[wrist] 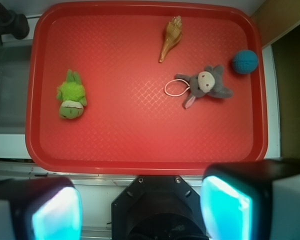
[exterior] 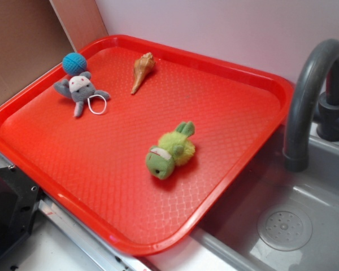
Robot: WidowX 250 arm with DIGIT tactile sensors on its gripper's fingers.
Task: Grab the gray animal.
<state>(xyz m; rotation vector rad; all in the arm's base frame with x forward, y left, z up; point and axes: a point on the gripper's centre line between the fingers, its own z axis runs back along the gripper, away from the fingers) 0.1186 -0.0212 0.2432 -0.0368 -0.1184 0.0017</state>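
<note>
The gripper [wrist: 140, 210] has its two pads wide apart and hangs high above the red tray [wrist: 140, 150], so it should go over to the gray animal [wrist: 206, 86] by the blue ball [wrist: 245, 61] and pinch its fat middle, not the string loop [wrist: 176, 88].

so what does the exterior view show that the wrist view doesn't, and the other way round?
Exterior only: the sink drain and the faucet's full arch. Wrist only: the gripper, fingers spread apart, held off the tray's edge. Both: the red tray, gray animal, blue yarn ball, green plush and shell.
</note>
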